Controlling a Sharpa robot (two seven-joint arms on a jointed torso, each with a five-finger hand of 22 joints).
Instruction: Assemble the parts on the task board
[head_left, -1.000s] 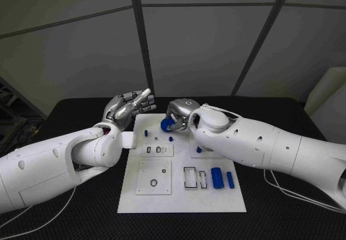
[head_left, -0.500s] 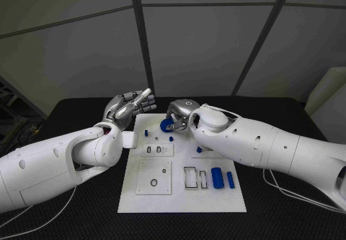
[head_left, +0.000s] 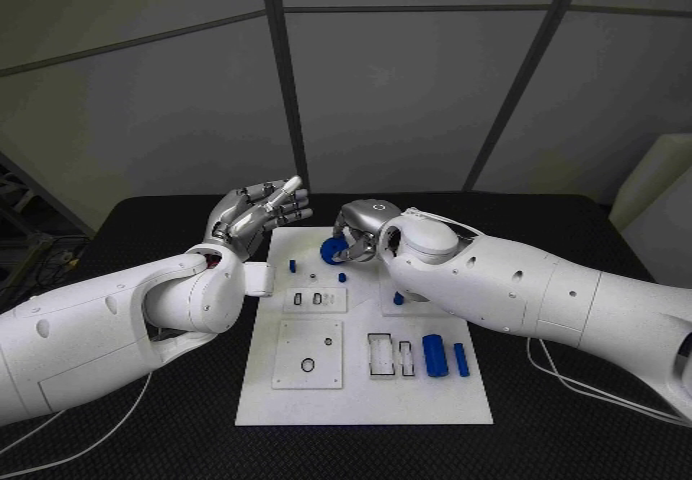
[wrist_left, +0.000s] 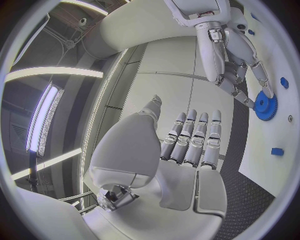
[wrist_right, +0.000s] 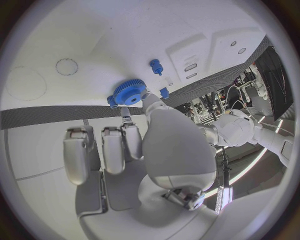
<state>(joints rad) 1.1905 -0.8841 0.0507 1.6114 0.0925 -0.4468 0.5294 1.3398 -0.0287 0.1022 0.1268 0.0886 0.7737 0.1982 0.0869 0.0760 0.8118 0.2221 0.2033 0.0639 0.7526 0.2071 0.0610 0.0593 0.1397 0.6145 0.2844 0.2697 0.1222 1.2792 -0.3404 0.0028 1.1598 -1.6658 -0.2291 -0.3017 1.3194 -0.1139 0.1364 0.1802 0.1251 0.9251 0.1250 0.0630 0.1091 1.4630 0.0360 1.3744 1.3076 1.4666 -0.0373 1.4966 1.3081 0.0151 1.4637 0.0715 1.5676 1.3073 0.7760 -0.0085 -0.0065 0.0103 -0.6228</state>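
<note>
one blue gear (head_left: 335, 250) pinched by right hand (head_left: 364, 228), left hand (head_left: 260, 212) raised, fingers spread

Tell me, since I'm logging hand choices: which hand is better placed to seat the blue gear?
Right. The right hand already holds the blue gear over the task board. The left hand is raised beside the board, fingers apart, holding nothing.

Light is even and cool, with a faint bluish cast over the white task board (head_left: 361, 400) and soft shadows under both arms. Bright ceiling strips glare in the left wrist view. Both wrist pictures bend straight edges strongly near the rim, and their dark frames cut off the corners. The blue gear (wrist_right: 128, 93) looks sharp; the background beyond it seems slightly soft.
</note>
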